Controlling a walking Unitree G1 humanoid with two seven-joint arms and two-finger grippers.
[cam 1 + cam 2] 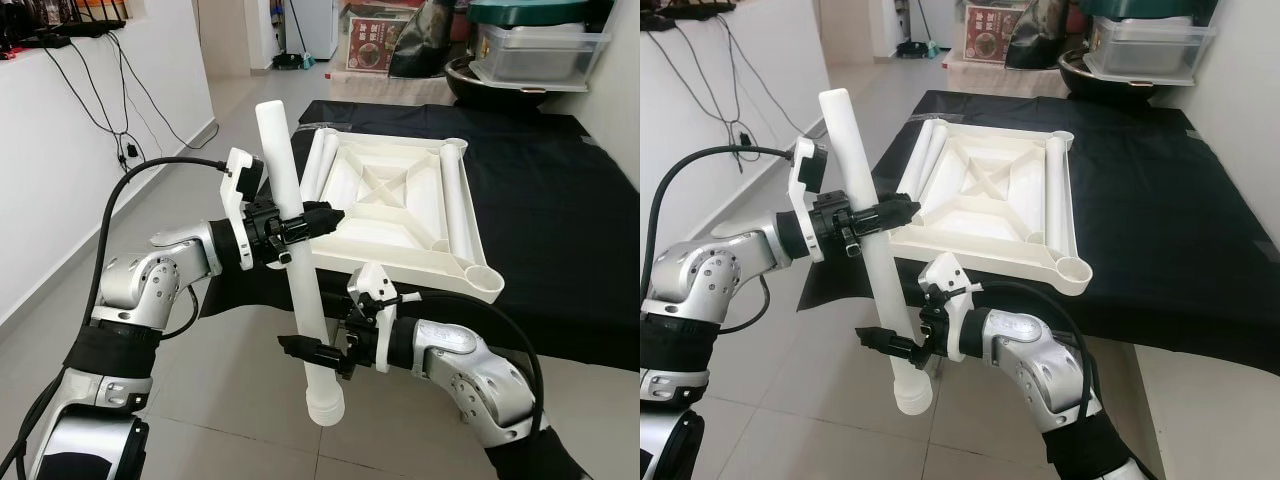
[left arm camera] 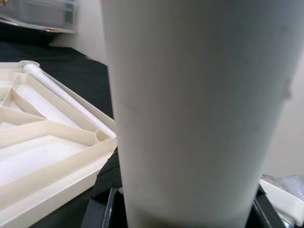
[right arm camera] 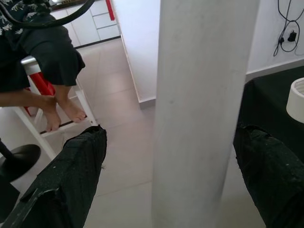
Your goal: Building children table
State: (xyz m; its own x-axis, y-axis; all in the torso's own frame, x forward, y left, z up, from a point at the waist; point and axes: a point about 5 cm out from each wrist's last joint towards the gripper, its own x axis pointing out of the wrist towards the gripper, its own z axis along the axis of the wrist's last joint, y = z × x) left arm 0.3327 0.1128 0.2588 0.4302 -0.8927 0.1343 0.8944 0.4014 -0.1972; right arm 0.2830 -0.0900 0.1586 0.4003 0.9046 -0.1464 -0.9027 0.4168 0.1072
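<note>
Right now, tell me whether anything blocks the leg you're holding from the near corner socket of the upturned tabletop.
Nothing visible does. The left gripper holds the table leg upright off the tabletop's near edge; the corner socket is open.

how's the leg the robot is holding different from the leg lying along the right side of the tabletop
The held leg stands nearly upright in the air off the table's edge, gripped by the left pincer. The lying leg rests flat inside the upturned tabletop, untouched. Both are plain white tubes.
</note>
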